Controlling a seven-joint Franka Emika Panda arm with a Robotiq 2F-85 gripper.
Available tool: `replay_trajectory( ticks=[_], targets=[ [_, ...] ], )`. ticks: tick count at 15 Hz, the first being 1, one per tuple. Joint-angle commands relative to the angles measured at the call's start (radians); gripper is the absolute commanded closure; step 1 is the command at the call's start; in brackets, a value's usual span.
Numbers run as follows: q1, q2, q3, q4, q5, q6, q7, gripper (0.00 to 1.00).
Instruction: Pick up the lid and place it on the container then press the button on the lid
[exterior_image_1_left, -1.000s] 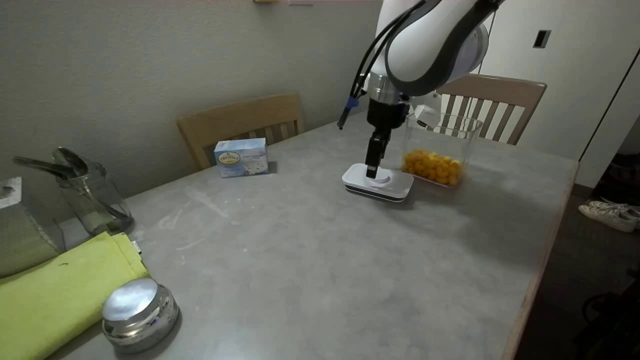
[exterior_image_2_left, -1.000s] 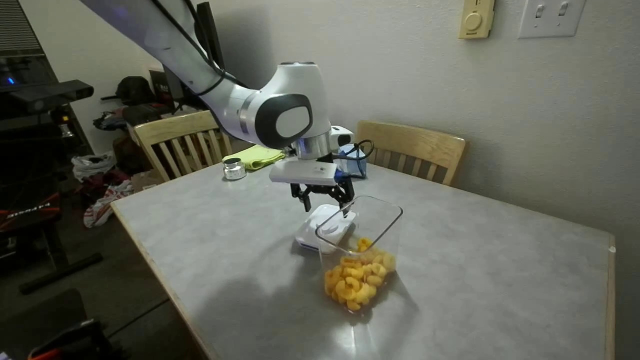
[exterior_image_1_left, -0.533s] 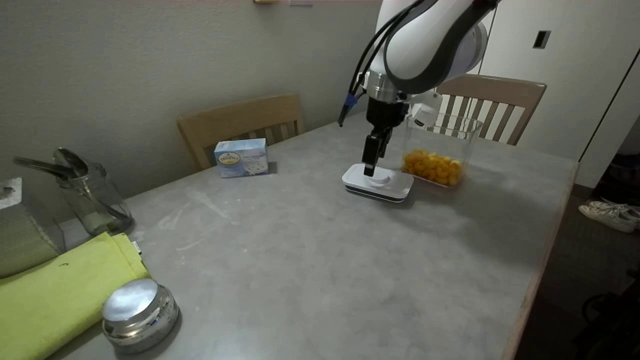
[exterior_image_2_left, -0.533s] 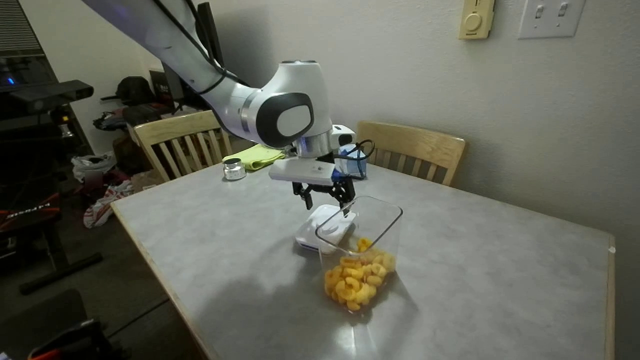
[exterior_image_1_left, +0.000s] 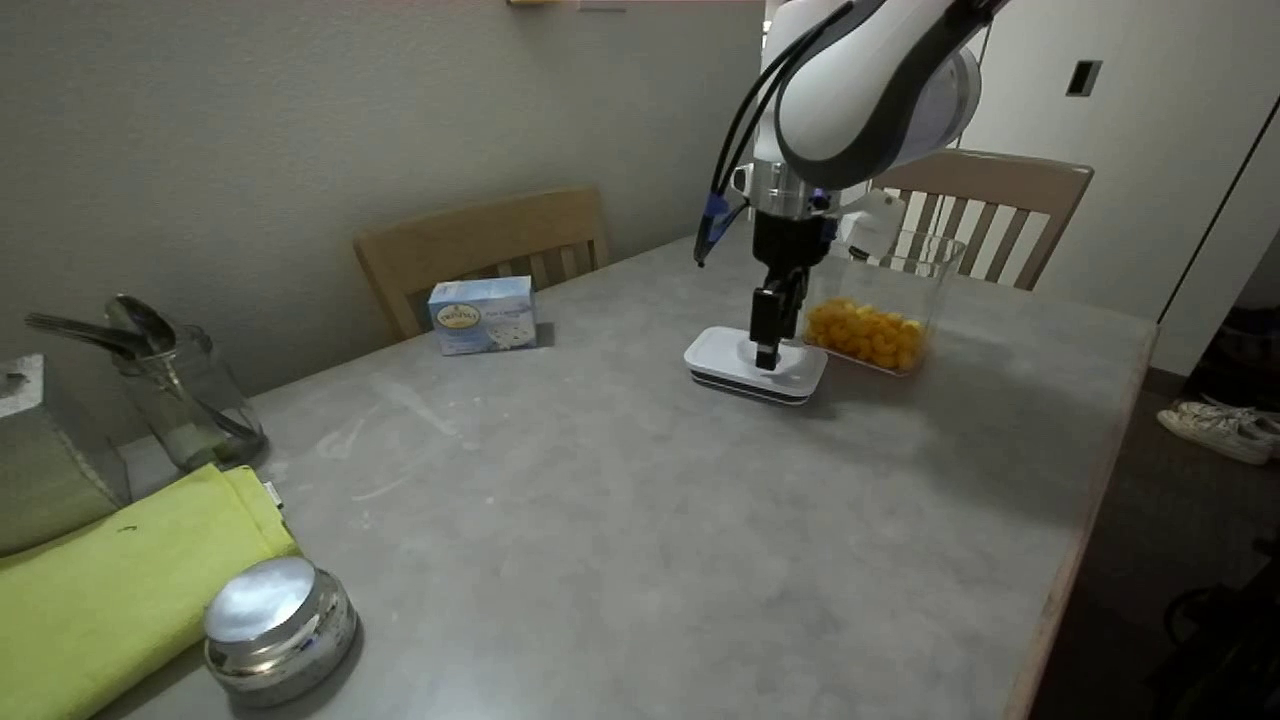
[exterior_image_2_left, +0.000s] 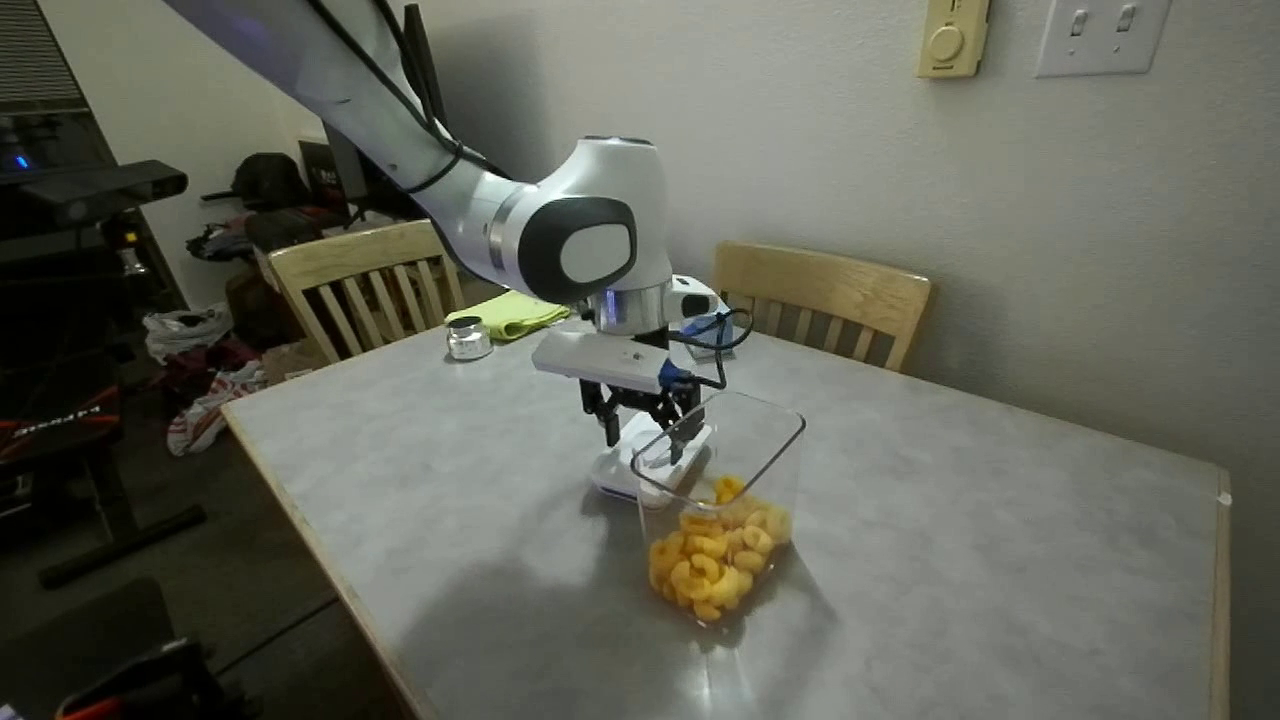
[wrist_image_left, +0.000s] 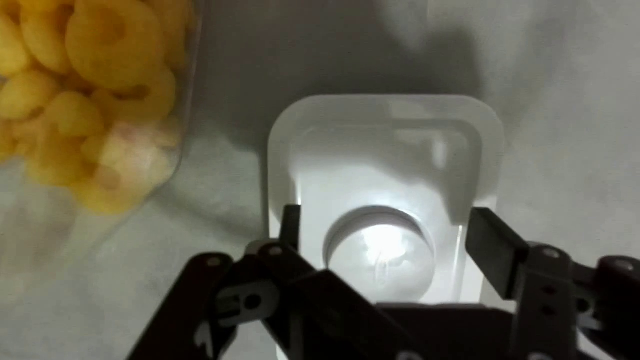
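Note:
The white lid (exterior_image_1_left: 722, 350) lies flat on the table, beside the container; it also shows in the wrist view (wrist_image_left: 385, 150). Its round button (wrist_image_left: 382, 260) sits at the lid's centre and shines under a light. My gripper (wrist_image_left: 385, 232) is open and empty, low over the lid, with one finger on each side of the button and apart from it. In an exterior view the gripper (exterior_image_2_left: 645, 447) shows both fingertips just above the lid; whether they touch it I cannot tell. The clear container (exterior_image_2_left: 760, 460) stands upright and uncovered, with yellow-orange pieces inside; its edge also shows in the wrist view (wrist_image_left: 187, 100).
A light-blue box (exterior_image_1_left: 485, 318) stands near the wall. A shiny metal jar (exterior_image_1_left: 280, 630), a yellow cloth (exterior_image_1_left: 140, 590) and a glass jar with utensils (exterior_image_1_left: 200, 410) are at the table's far end from the container. Chairs (exterior_image_2_left: 820, 300) stand along the table.
My gripper has come down and shifted toward the container side, so its fingers are now lower over the lid's centre. The lid and container have not moved.

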Motion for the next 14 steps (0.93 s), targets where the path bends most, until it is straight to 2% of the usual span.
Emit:
replay_trajectory(
  ticks=[1, 4, 5, 6, 7, 10, 14],
  targets=[
    [-0.021, 0.017, 0.014, 0.021, 0.026, -0.044, -0.01, 0.4],
    [-0.024, 0.02, 0.016, 0.022, 0.034, -0.043, -0.014, 0.5],
    [-0.027, 0.021, 0.02, 0.023, 0.038, -0.036, -0.021, 0.14],
    [-0.028, 0.021, 0.021, 0.025, 0.04, -0.029, -0.022, 0.18],
    [-0.031, 0.021, 0.026, 0.025, 0.043, -0.017, -0.032, 0.17],
    [-0.034, 0.023, 0.033, 0.028, 0.045, -0.005, -0.046, 0.01],
    [-0.047, 0.031, 0.05, 0.037, 0.058, 0.014, -0.07, 0.0]
  ],
)
